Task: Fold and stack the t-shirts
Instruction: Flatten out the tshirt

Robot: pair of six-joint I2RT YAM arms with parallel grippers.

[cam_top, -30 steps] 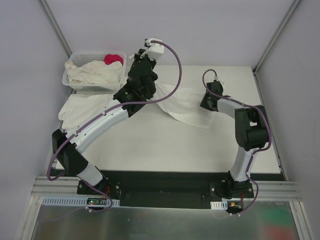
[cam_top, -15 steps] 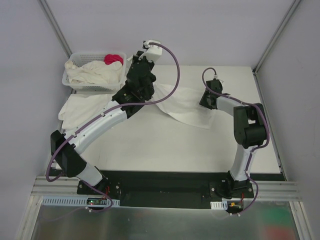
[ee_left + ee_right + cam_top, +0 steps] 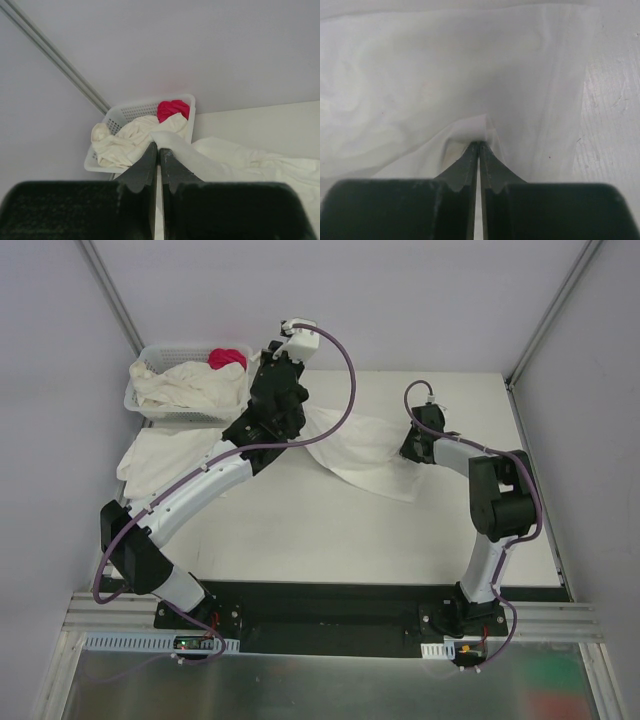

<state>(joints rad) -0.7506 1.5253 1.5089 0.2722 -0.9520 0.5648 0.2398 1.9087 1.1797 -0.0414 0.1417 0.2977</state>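
A white t-shirt (image 3: 365,450) lies spread across the middle of the table, one end raised toward the left arm. My left gripper (image 3: 159,148) hangs above the back left of the table beside the basket, its jaws shut on a lifted edge of this t-shirt (image 3: 185,157). My right gripper (image 3: 479,145) is low at the shirt's right side, shut on a small pinched fold of the fabric (image 3: 470,127); from above it shows as the right gripper (image 3: 413,445). More cream t-shirts (image 3: 190,388) are heaped in the basket, and another t-shirt (image 3: 160,452) lies on the table's left.
A white lattice basket (image 3: 142,405) stands at the back left corner, with a pink-red cloth (image 3: 227,357) in it. Grey walls close the table on three sides. The left arm (image 3: 200,485) stretches diagonally over the table's left half.
My right gripper has shut on a fold of the t-shirt. The left gripper has drifted slightly back and left, still holding the shirt's edge.
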